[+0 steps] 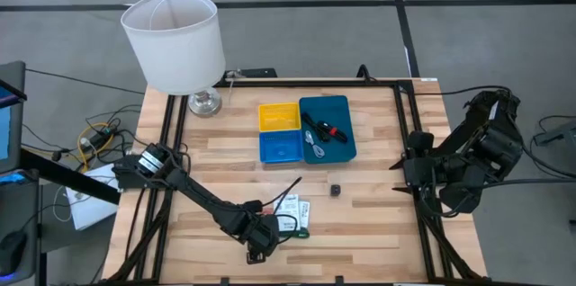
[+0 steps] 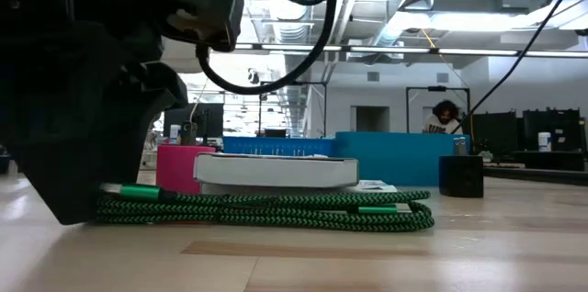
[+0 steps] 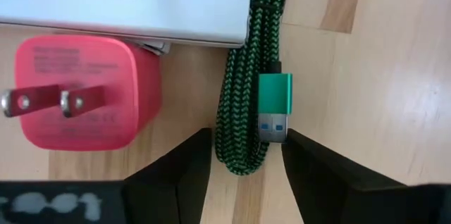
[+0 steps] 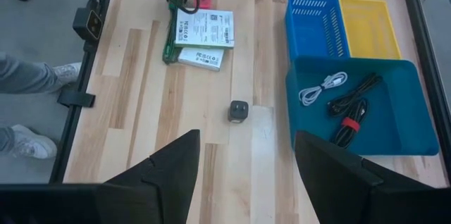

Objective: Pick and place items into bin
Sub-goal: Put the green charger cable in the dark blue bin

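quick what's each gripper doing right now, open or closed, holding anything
Left gripper: open, fingers astride the green cable, not gripping it.
Right gripper: open, empty, waiting at the table's right side.

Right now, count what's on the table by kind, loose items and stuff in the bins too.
Bins: 3 (yellow, blue, teal)
Cables: 4 (green, white, two black)
White packets: 2 ()
Pink plug: 1
Black cube: 1
Lamp: 1
Total: 12
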`<state>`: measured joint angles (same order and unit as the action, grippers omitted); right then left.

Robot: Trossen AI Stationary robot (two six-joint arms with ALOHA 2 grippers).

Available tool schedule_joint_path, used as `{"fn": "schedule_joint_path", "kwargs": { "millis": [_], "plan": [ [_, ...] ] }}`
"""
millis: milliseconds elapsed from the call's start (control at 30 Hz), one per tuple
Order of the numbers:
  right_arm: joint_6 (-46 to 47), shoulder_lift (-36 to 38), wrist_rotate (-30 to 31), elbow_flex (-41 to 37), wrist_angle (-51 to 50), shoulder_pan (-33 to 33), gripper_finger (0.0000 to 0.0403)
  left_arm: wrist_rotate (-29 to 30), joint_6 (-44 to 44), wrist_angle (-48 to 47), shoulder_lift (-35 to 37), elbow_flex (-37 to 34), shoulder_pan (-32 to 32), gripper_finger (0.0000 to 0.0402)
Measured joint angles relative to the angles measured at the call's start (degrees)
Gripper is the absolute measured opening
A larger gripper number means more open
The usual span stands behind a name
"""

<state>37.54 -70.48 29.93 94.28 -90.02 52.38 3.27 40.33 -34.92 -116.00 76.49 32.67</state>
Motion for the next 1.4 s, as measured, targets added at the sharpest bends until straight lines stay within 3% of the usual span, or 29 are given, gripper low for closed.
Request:
{"fn": "schedule_joint_path", "kwargs": {
  "millis": [200,467,633,933,1100,1400],
  "plan": [
    [0.02,0.0,0.02,0.0,0.0,0.0,0.0226,-0.15,-1.48,-0.52,-0.15,0.66,0.7,0.0143],
    [0.02,0.0,0.04,0.0,0.02,0.0,0.0226,-3.56,-1.65,1.98,-0.27,0.72,2.81,0.0014],
    [-0.04,0.0,0.07,0.0,0.02,0.0,0.0226,-7.11,-1.72,7.78,-0.6,0.63,4.68,0.0016],
    [-0.51,0.0,0.11,0.0,0.0,0.0,0.0226,-7.12,2.16,10.69,-0.6,2.2,7.32,0.0004],
    [-0.48,0.0,0.67,0.0,0.05,-0.02,0.0226,-1.91,-0.54,0.81,-0.55,8.74,7.23,0.0003],
    [3.41,0.0,1.46,0.02,9.06,-0.02,0.0226,11.75,-7.5,-31.78,-0.37,27.36,5.47,0.0002]
  ]
}}
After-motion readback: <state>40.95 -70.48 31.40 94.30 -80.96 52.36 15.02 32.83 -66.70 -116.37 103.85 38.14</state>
